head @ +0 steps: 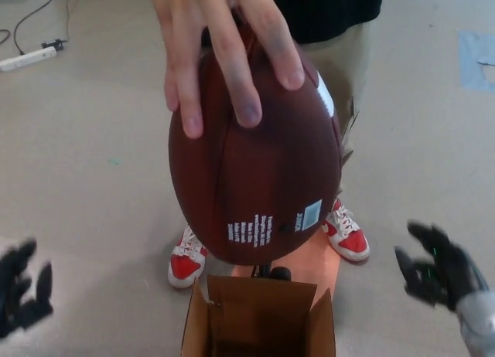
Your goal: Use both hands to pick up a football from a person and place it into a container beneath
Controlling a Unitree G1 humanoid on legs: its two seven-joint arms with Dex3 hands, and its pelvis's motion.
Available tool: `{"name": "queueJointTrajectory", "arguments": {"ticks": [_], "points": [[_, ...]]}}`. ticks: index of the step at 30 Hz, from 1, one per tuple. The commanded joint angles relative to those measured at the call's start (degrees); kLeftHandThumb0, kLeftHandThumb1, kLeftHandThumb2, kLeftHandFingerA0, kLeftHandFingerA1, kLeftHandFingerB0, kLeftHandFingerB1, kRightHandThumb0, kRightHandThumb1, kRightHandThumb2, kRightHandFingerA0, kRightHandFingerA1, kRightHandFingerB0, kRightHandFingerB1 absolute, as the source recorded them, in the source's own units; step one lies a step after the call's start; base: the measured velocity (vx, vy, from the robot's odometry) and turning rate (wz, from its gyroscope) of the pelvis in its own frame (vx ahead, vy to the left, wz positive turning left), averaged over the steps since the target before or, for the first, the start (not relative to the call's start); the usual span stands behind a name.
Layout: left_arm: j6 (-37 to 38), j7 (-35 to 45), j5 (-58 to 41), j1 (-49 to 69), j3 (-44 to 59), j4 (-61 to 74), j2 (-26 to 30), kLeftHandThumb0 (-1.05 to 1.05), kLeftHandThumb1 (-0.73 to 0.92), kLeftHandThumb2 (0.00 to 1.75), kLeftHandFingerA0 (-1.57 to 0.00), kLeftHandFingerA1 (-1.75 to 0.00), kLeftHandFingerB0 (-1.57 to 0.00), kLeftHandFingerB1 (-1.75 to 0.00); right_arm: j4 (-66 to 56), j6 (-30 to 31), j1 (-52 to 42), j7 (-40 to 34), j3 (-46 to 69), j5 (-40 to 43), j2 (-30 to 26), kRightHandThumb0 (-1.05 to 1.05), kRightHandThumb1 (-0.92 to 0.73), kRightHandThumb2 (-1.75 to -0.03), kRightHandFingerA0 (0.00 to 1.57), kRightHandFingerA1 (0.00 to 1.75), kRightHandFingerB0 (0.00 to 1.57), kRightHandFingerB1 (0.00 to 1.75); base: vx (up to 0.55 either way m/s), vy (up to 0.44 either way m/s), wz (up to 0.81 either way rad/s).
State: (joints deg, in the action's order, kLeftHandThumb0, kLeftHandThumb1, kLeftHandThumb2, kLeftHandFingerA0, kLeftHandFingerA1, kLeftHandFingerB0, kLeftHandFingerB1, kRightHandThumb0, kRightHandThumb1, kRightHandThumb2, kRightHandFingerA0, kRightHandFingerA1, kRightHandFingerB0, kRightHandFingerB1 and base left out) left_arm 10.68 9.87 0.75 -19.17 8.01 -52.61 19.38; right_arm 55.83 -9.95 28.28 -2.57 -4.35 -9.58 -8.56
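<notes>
I am holding my left hand (22,289) low at the far edge, fingers spread and gripping nothing. To its right and above it, the football (255,152) is hanging nose-down from the person's hand (224,52), whose fingers are draped over its upper end. Below the ball, between my two hands, the cardboard box (259,320) is standing open on the floor, with the person's red-and-white shoes (267,249) just behind it. Further right, my right hand (437,266) is waiting, fingers apart and empty — both hands well apart from the ball. My worry: the leather looks smooth and curved, so if I am closing unevenly, or the person is letting go early, it could squirt sideways — missing the box.
</notes>
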Motion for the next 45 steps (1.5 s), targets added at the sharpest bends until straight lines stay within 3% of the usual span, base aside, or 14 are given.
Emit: {"name": "queueJointTrajectory", "arguments": {"ticks": [1,7,16,17,21,22,23,24,26,27,39,40,43,45], "points": [[7.0,5.68,-3.96,-2.09,3.1,-1.13,3.02,-0.83,0.8,1.06,-0.07,-0.28,-0.05,-0.1,3.32,-12.07,2.78,-3.77,2.73,1.8,1.34,-0.71,-0.92,-0.74,0.28,0.36,0.01,0.17,0.11,-0.001,0.01],[9.66,8.84,-6.44,0.18,4.35,4.68,1.35,-0.8,0.81,1.09,-0.01,-0.2,0.0,-0.11,-6.33,-14.38,0.93,-2.4,11.19,10.39,4.32,-0.7,-0.92,-0.76,0.27,0.34,0.0,0.0,0.1,-0.003,0.01],[0.37,8.12,-9.91,8.63,3.48,39.21,-0.3,-0.89,0.83,1.15,-0.01,-0.23,0.0,-0.09,-34.26,-11.95,-6.78,-0.33,11.21,11.75,7.86,-0.78,-0.92,-0.79,0.27,0.34,0.0,0.0,0.09,-0.005,0.01],[-0.88,7.67,-10.16,9.41,3.13,44.12,-0.51,-0.93,0.85,1.16,-0.06,-0.25,-0.05,-0.09,-39.15,-10.51,-8.21,-0.05,10.46,11.71,8.16,-0.85,-0.83,-1.12,0.21,0.41,0.0,0.11,0.08,-0.005,0.01],[-5.76,7.5,-12.27,11.36,2.23,55.52,-0.96,-0.93,0.86,1.15,-0.06,-0.21,-0.05,-0.1,-50.43,-7.49,-11.8,1.01,8.35,11.92,9.18,-0.86,-0.83,-1.12,0.2,0.39,0.0,0.09,0.04,-0.003,0.01],[-6.92,7.18,-12.48,11.73,1.83,57.89,-1.13,-0.9,0.85,1.15,-0.07,-0.25,-0.06,-0.13,-52.52,-7.1,-12.58,1.36,7.45,11.95,9.5,-0.78,-0.92,-0.8,0.19,0.31,0.0,0.0,0.0,0.0,0.0],[-8.31,6.75,-12.54,12.17,1.41,60.69,-1.39,-0.9,0.85,1.15,-0.07,-0.25,-0.06,-0.13,-55.01,-6.46,-13.51,1.78,6.42,11.94,9.9,-0.78,-0.92,-0.8,0.19,0.31,0.0,0.0,0.0,0.0,0.0],[-8.73,6.63,-12.56,12.5,1.03,62.69,-1.65,-0.9,0.86,1.15,-0.07,-0.25,-0.06,-0.13,-56.49,-6.17,-13.99,1.77,5.58,11.71,10.56,-0.83,-0.82,-1.03,0.24,0.38,0.0,0.0,0.0,0.0,0.0],[-9.65,5.98,-12.11,12.62,0.26,65.73,-2.23,-0.89,0.87,1.16,-0.08,-0.28,-0.06,-0.12,-58.06,-6.32,-14.42,2.65,4.04,11.88,11.16,-0.84,-0.82,-1.04,0.23,0.38,0.0,0.0,0.0,0.0,0.0],[-9.84,5.71,-11.88,12.43,0.03,66.34,-2.49,-0.89,0.87,1.16,-0.08,-0.3,-0.07,-0.11,-58.55,-6.37,-14.51,2.89,3.56,11.68,11.25,-0.79,-0.92,-0.78,0.19,0.31,0.0,0.0,0.0,0.0,0.0],[-15.57,4.49,-10.52,9.71,-5.11,72.4,-6.77,-0.88,0.87,1.15,-0.07,-0.31,-0.06,-0.11,-63.07,-1.95,-15.0,3.59,-2.58,10.03,14.88,-0.85,-0.92,-0.72,0.22,0.3,0.0,0.0,0.0,0.0,0.0],[-16.21,4.24,-9.88,9.74,-5.85,73.19,-7.17,-0.89,0.87,1.16,-0.08,-0.33,-0.07,-0.12,-62.86,-2.15,-15.13,3.66,-3.23,9.4,15.05,-0.82,-0.78,-0.94,0.16,0.34,0.0,0.0,0.0,0.0,0.0],[-19.21,3.67,-8.76,10.42,-7.31,75.69,-8.0,-0.9,0.86,1.17,-0.07,-0.32,-0.06,-0.12,-63.21,-1.64,-15.72,4.0,-4.73,9.18,15.62,-0.82,-0.76,-0.92,0.15,0.33,0.0,0.0,0.0,0.0,0.0],[-19.26,3.27,-8.05,10.88,-8.13,76.4,-8.79,-0.85,0.84,1.16,-0.07,-0.37,-0.06,-0.15,-64.0,-0.53,-16.4,4.43,-5.69,9.56,15.86,-0.79,-0.92,-0.78,0.14,0.28,0.0,0.0,0.0,0.0,0.0]]}}
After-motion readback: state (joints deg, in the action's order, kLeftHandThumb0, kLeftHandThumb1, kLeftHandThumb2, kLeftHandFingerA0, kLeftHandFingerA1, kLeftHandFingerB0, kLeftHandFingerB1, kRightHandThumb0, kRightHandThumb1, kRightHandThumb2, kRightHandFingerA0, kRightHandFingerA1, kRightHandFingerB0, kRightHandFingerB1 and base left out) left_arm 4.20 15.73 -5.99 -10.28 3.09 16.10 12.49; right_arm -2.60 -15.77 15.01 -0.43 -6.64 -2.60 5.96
